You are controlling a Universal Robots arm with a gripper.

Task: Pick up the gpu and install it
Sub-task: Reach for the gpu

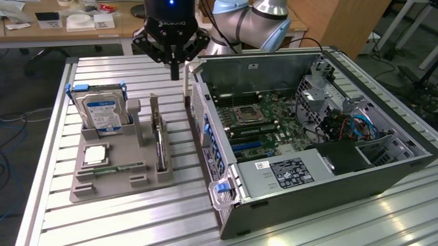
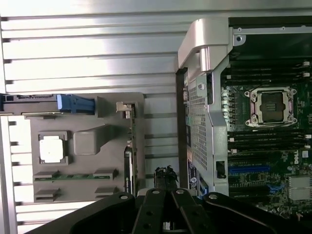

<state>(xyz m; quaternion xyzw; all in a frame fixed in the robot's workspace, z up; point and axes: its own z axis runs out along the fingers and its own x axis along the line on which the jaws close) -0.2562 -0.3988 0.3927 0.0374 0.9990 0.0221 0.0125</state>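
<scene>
Standing on edge in the grey parts holder (image 1: 102,187), the gpu (image 1: 161,143) is resting just beside the open computer case (image 1: 308,205). The gripper (image 1: 176,76), closed and empty, is hanging vertically over the gap between them.

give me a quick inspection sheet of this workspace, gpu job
surface: slatted metal table carrying a grey holder and an open pc case
job's things: gpu stands on edge in the holder's slot, not held
clutter: hard drive, cpu and ram stick in the same holder
gripper: gripper shut, empty, hanging above the gap between holder and case
cables: blue cables inside the case; floor cables at the exterior view's left
surroundings: desk and wooden cabinet behind
</scene>
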